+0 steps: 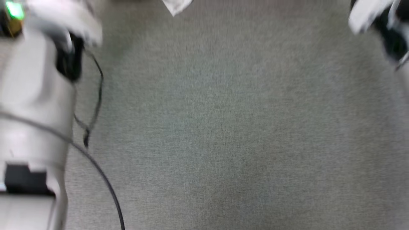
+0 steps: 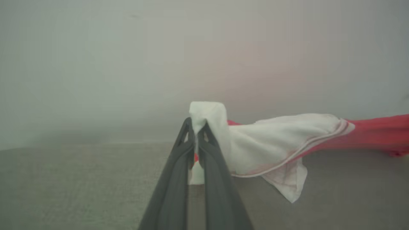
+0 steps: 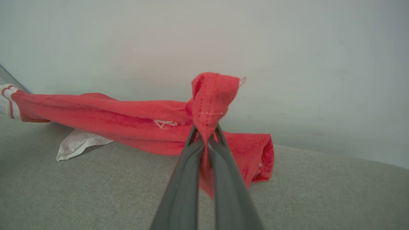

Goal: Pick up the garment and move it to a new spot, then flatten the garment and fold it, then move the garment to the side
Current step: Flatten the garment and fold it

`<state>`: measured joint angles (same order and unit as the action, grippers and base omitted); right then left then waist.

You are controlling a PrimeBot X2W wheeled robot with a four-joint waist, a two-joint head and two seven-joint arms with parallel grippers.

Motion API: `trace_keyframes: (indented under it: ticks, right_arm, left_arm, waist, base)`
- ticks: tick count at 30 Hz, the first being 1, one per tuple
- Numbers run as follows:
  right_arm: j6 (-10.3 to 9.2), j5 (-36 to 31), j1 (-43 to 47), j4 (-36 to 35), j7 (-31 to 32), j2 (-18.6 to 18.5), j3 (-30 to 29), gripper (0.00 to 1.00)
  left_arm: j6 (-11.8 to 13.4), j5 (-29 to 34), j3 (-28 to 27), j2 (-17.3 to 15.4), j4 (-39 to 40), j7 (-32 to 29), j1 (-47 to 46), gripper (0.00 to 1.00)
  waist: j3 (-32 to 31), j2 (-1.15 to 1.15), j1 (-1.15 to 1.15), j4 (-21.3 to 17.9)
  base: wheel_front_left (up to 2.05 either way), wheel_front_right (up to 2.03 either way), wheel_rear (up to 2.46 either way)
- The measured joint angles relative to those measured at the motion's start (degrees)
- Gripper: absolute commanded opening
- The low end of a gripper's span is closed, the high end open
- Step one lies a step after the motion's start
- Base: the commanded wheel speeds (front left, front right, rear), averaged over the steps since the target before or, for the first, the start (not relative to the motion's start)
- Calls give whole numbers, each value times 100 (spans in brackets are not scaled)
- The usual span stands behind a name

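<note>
Bright red soft-fabric garment with white, stripe-bordered ends (image 3: 127,118) stretched between both pincers, before pale wall (image 3: 287,48). Its lower folds reach grey woven surface (image 3: 80,198). Left pincer (image 2: 195,127) clenched on white end section. Right pincer (image 3: 206,131) clenched on bunched red end. Head view blurred; white cloth corner at top edge.

left gripper (image 2: 195,129): fingers pressed together; pinching the garment (image 2: 274,140) at its white end | right gripper (image 3: 206,135): fingers pressed together; pinching its red end | left arm (image 1: 35,105), right arm (image 1: 380,22): wide apart
</note>
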<state>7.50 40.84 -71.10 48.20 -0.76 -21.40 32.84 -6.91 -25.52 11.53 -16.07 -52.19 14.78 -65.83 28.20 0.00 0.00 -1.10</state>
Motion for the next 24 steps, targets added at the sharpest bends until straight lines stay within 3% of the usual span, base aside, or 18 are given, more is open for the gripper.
trace_keyframes:
  ticks: [11,24]
  right_arm:
    - [3,620,2309,-406,-536,-233,665,0]
    - [5,949,4856,-1449,-477,-558,621,0]
  left_arm:
    - [73,-394,-654,87,1491,11,3231,0]
    - [670,-513,-850,63,3726,-375,6625,0]
  waist:
    - [-1256,0,-1,50]
    - [-2499,0,-2,134]
  base:
    - [0,0,0]
    - [0,0,0]
